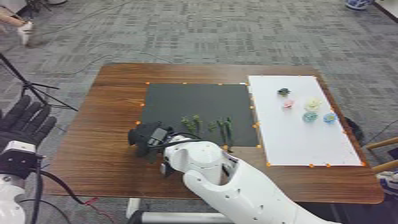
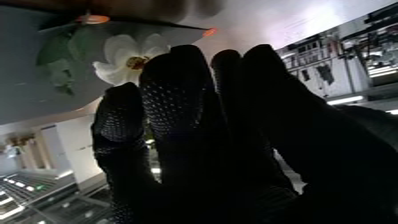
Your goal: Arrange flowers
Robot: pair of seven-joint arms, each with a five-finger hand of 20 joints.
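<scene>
Well, a round-petalled white flower (image 2: 116, 63) seems beside the textured right hand (image 1: 143, 135) (I can't tell its grip).

Room beyond green stems (image 1: 227, 131), over black mat (image 1: 194, 102); right arm (image 1: 244, 189) blocking near side

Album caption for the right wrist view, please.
White flower partly hidden by the black-gloved robot hand, with green leaves alongside.

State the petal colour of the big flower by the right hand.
The petals are white; they show best in the right wrist view.
</scene>
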